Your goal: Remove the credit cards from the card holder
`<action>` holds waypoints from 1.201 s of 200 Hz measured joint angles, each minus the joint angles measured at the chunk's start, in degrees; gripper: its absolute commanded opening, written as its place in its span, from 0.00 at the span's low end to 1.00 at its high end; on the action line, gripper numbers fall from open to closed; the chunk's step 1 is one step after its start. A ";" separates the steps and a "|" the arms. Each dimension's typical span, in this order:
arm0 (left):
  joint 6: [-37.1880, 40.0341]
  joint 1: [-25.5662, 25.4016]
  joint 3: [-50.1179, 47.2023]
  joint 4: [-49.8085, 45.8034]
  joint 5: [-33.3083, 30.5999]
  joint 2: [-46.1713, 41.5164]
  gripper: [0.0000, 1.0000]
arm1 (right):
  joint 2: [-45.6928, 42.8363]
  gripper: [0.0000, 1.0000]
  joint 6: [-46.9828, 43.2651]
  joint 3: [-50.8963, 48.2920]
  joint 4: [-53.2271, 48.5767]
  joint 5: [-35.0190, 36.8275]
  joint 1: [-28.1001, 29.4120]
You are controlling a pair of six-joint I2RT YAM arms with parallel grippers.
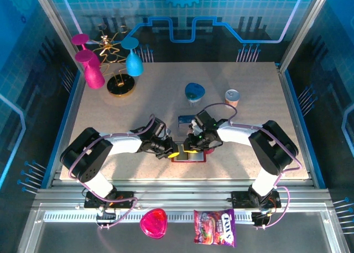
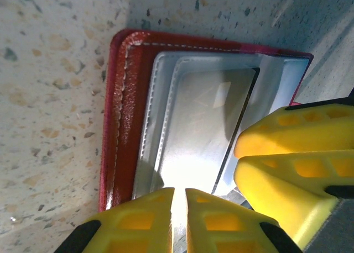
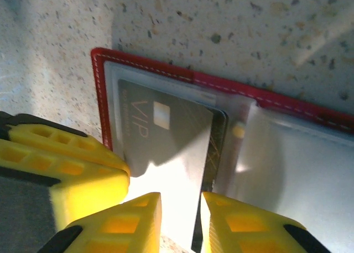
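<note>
Speckled table (image 1: 166, 98) bears the opened card holder (image 2: 124, 115)

You have a speckled beige table (image 1: 138, 109). An open red card holder (image 2: 119, 126) lies at its near edge, with a blue card (image 1: 185, 119) just behind it. Farther back sit a blue dish (image 1: 194, 91) and a small can (image 1: 232, 98). At the far left stand a gold stand (image 1: 120, 85) and a pink glass (image 1: 91, 70).
</note>
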 measured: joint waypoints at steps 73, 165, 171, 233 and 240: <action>0.17 0.33 0.00 -0.02 0.00 0.00 0.13 | -0.02 0.25 -0.61 0.00 -2.29 1.51 0.11; 0.17 0.59 0.00 -0.04 0.00 0.00 0.12 | -0.72 0.22 -0.35 0.35 -1.84 1.27 0.22; 0.17 0.61 0.00 -0.04 0.00 0.00 0.12 | -0.72 0.22 -0.35 0.35 -1.70 1.25 0.24; 0.17 0.66 0.00 -0.04 0.00 0.00 0.12 | -0.26 0.24 -0.35 0.33 -0.90 1.01 0.44; 0.17 0.70 0.00 -0.04 0.00 0.00 0.12 | -0.09 0.24 -0.35 0.33 -0.85 1.03 0.44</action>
